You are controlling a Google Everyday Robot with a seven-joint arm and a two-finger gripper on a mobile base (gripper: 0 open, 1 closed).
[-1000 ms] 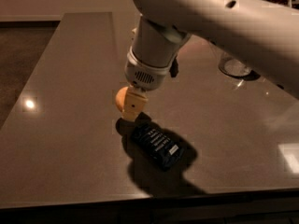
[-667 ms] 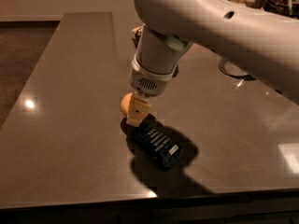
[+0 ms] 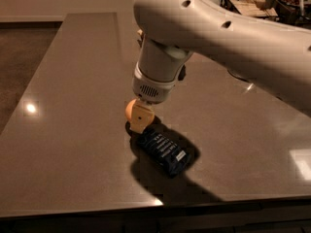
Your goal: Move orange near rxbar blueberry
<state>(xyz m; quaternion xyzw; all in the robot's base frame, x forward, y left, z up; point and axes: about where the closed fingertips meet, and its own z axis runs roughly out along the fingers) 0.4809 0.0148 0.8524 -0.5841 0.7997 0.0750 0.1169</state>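
The robot's gripper [image 3: 139,118] hangs low over the near-centre of a dark countertop [image 3: 73,81], its tan fingers [image 3: 141,116] opening at the orange [image 3: 129,109], which shows as a small yellow-orange round behind the near finger, at or just above the surface. Just beside it, toward the front edge and right, the rxbar blueberry [image 3: 163,152] lies flat on the counter at a diagonal, its white label at the far-right end. The white arm [image 3: 218,33] reaches in from the upper right. A wire basket [image 3: 241,1] sits at the far back.
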